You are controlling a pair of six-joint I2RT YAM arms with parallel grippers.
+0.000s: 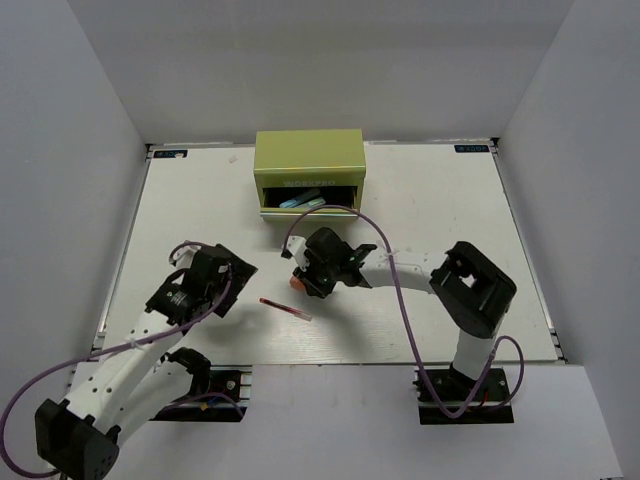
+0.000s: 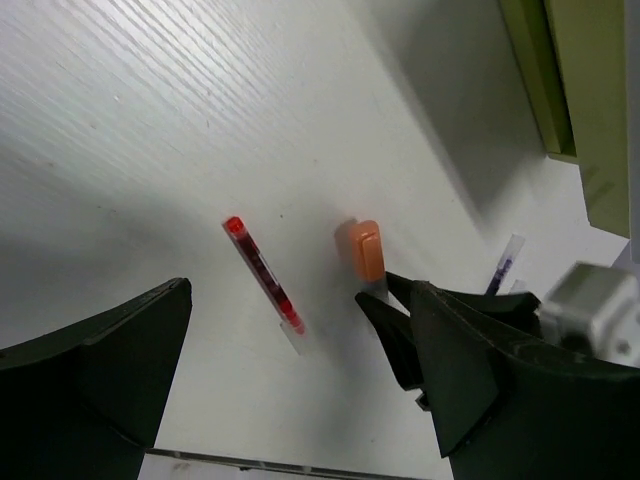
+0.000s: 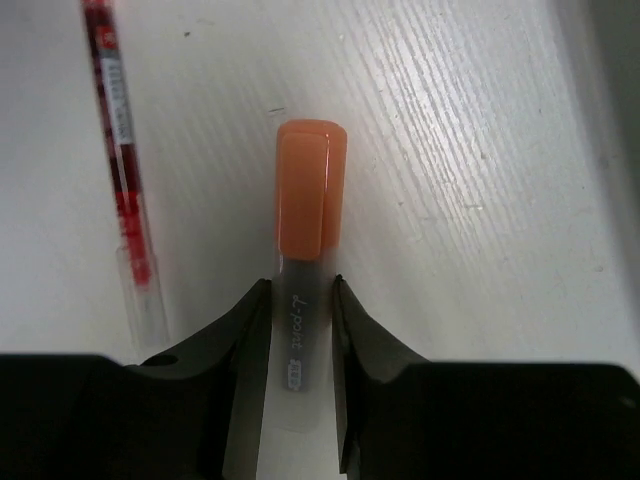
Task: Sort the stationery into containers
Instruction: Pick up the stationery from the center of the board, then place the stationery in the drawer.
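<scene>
**Right fingers pinch the marker, left ones hang wide**

The right gripper (image 3: 300, 290) sits mid-table, on the near side of the cabinet (image 1: 308, 158). Its fingers (image 3: 240, 330) are drawn in against both sides of the marker (image 3: 311, 200), gripping the white barrel just behind the orange cap, which pokes out past the fingertips. Whether the marker is off the table (image 1: 450, 220) I cannot tell. Just beside it lies the red pen (image 3: 120, 150), loose and untouched. The left gripper (image 2: 300, 290) hovers over that pen, fingers spread wide, holding nothing. At the far side, the drawer (image 1: 300, 212) stands pulled out with two pale pens (image 1: 303, 202) inside
</scene>
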